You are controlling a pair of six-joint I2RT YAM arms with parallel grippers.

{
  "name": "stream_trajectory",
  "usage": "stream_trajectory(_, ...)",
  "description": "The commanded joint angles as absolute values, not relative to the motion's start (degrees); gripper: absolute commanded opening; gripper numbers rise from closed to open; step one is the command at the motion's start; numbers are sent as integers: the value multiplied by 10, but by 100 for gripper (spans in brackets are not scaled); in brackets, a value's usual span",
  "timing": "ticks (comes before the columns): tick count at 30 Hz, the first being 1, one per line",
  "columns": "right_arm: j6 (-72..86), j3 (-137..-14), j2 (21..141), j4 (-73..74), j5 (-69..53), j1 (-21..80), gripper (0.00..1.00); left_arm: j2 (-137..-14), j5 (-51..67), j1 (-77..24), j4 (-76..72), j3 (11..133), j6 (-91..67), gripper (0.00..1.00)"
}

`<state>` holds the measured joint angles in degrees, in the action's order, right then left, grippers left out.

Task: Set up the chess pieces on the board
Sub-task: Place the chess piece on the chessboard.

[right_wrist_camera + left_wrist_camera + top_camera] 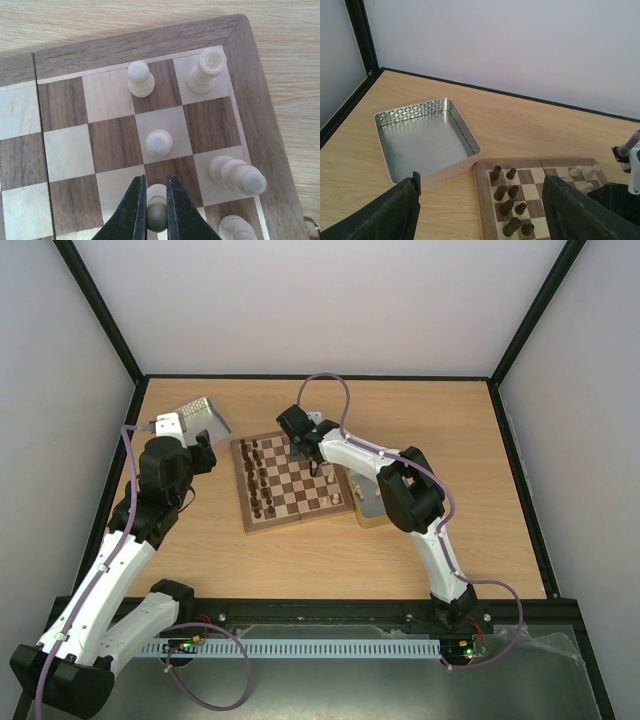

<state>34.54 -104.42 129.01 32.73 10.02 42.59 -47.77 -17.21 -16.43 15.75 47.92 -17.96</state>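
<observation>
Pinching the head of one cream pawn (156, 194) in the right gripper (156, 182), jaws drawn close on it, low over the board (260, 125); cannot tell whether its base is down on the square beneath. Just ahead of the fingertips, in the same line, a second pawn (159, 142); beyond that a third pawn (140, 78), with a rook (207, 70) in the corner. To the right, more cream pieces (237, 176) along the border. Probably midway through filling the light side's pawn row. Calls next for settling this pawn upright and centred on its square, then letting go and lifting straight up without brushing the neighbour ahead. Across the board to the left, holding the left gripper (482, 177) spread and empty above a metal tin (427, 142) and the dark pieces (507, 200).
</observation>
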Motion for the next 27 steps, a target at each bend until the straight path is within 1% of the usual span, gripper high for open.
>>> stream_trajectory(1, 356, -1061, 1297, 352, 131, 422, 4, -477, -180, -161, 144, 473, -172, 69)
stream_trajectory(8, 355, -1063, 1303, 352, 128, 420, 7, -476, -180, -161, 144, 473, -172, 69)
stream_trajectory(13, 349, -1065, 1300, 352, 127, 420, 15, -477, -179, -161, 144, 474, -172, 69)
stream_trajectory(17, 346, -1073, 1293, 355, 122, 420, 20, -477, -179, -161, 144, 474, -172, 69)
stream_trajectory(27, 342, -1082, 1237, 370, 118, 419, 24, -476, -179, -161, 144, 474, -172, 69)
